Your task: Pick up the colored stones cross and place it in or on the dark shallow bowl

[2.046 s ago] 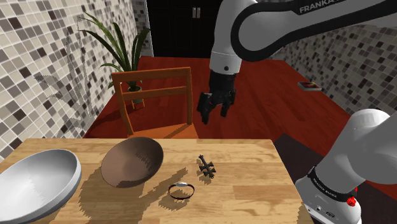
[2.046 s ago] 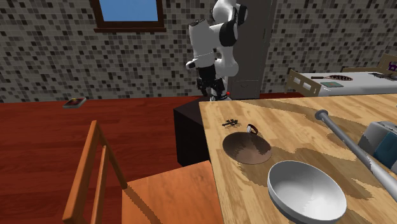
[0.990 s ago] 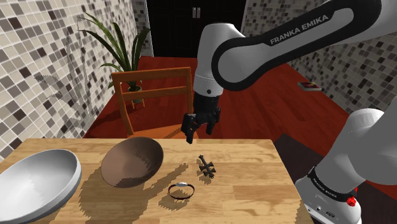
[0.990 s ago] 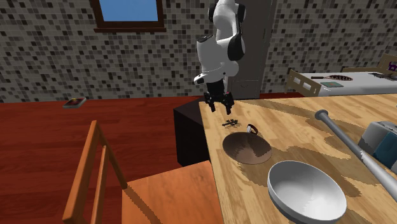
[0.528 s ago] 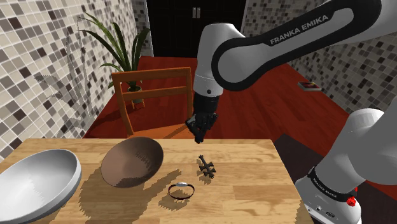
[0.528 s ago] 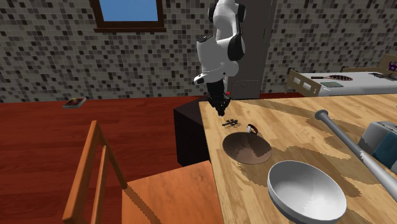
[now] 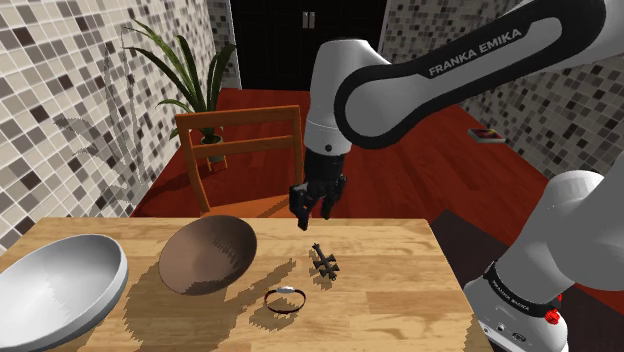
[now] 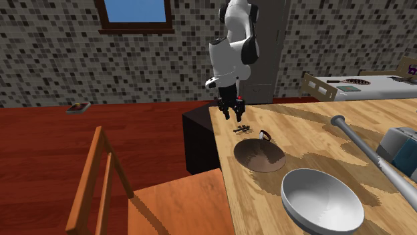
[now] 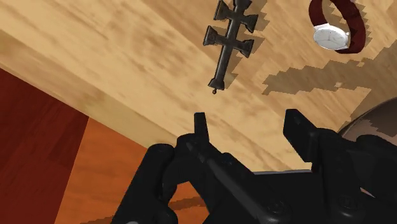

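Note:
The dark metal cross lies flat on the wooden table, a little towards the stand from the brown shallow bowl. My gripper hangs above the table's far edge, short of the cross and not touching it. Its fingers stand apart and hold nothing. In the wrist view the bowl's rim shows beside one finger.
A red-strapped wristwatch lies near the cross and the bowl. A large grey bowl sits further along. A wooden chair stands at the table's edge. A grey bat lies across the table.
The arm came down from higher up to the table's edge. The fingers were apart, closed on nothing half a second ago, and have spread again. The cross has not moved.

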`<state>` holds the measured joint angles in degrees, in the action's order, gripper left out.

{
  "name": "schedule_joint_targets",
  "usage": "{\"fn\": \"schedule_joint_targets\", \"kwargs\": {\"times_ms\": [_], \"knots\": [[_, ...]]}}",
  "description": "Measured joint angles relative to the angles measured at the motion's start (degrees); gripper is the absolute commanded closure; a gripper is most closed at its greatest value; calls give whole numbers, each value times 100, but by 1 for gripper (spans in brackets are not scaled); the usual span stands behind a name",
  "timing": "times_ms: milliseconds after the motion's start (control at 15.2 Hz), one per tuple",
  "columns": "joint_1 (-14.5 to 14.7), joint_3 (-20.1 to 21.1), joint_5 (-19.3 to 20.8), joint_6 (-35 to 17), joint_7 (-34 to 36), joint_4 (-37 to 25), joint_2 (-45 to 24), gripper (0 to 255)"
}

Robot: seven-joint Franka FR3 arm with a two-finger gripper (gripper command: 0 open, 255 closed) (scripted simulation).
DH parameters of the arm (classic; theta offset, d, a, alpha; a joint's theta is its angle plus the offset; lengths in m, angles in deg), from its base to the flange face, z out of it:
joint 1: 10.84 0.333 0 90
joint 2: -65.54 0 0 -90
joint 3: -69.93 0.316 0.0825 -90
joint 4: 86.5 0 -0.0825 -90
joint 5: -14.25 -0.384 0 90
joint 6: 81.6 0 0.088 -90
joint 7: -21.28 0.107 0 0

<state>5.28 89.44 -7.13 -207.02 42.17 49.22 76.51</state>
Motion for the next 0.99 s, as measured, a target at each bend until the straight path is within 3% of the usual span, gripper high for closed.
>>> {"fn": "schedule_joint_targets", "kwargs": {"times_ms": [264, 396, 990], "knots": [[25, 688, 725, -117, 2132, 307, 86, 0], [18, 904, 963, -144, 2828, 316, -1, 0], [0, 1060, 1173, -754, 3180, 581, -395, 0]]}}
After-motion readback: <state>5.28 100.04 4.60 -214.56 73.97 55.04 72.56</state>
